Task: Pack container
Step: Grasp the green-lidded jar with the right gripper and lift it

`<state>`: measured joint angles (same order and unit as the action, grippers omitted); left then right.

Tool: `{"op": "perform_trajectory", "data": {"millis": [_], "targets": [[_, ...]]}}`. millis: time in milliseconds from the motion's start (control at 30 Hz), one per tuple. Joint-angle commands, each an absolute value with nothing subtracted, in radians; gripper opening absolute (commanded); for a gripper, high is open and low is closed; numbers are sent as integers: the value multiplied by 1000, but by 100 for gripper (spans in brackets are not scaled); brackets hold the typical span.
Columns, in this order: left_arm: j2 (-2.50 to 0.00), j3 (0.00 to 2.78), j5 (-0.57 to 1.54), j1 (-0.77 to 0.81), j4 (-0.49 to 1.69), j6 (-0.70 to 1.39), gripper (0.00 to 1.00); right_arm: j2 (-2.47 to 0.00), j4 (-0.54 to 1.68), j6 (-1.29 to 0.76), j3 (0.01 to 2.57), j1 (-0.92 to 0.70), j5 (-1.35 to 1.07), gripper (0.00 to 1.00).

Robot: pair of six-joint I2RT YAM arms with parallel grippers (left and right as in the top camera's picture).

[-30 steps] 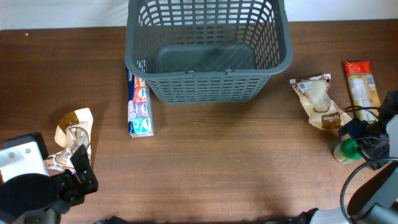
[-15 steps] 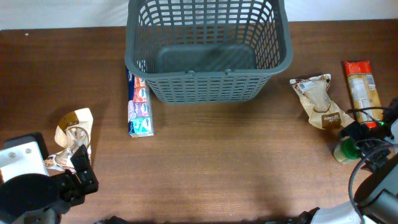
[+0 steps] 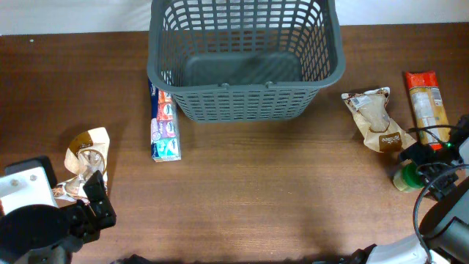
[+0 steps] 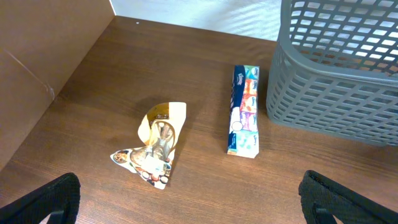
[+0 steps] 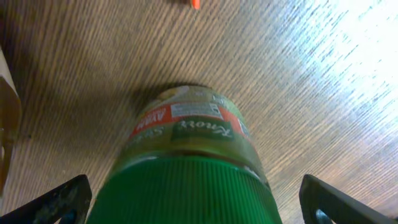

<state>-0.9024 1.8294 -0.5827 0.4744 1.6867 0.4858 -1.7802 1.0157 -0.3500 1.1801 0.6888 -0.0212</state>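
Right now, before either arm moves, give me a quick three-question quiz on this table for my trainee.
1. True or false: the basket already holds an item.
2. The open right gripper hangs over which? A) green-lidded jar B) banana C) mug
3. Which side of the basket is the long colourful packet on, the robot's left or right?
Key: 1 false; 2 A; 3 left.

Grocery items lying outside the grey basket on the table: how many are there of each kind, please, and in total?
Snack pouches: 2 (left pouch, right pouch)
Long tissue pack: 1
Orange packet: 1
Green-lidded jar: 1
Total: 5, all outside the basket
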Motion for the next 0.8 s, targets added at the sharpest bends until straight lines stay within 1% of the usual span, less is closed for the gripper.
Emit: {"op": "perform_trajectory", "data": {"millis": [0, 133, 400, 767], "targets": [[-907, 1826, -579, 468, 1687, 473, 100, -1793, 1006, -336, 1176, 693, -27, 99], [-907, 1826, -580, 468, 1687, 473, 99, -1793, 994, -332, 1176, 686, -24, 99], [-907, 1826, -580, 468, 1687, 473, 100, -1793, 968, -333, 1176, 614, 24, 99], [-907, 1826, -580, 468, 1687, 473, 100, -1793, 960, -333, 1174, 615, 42, 99]]}}
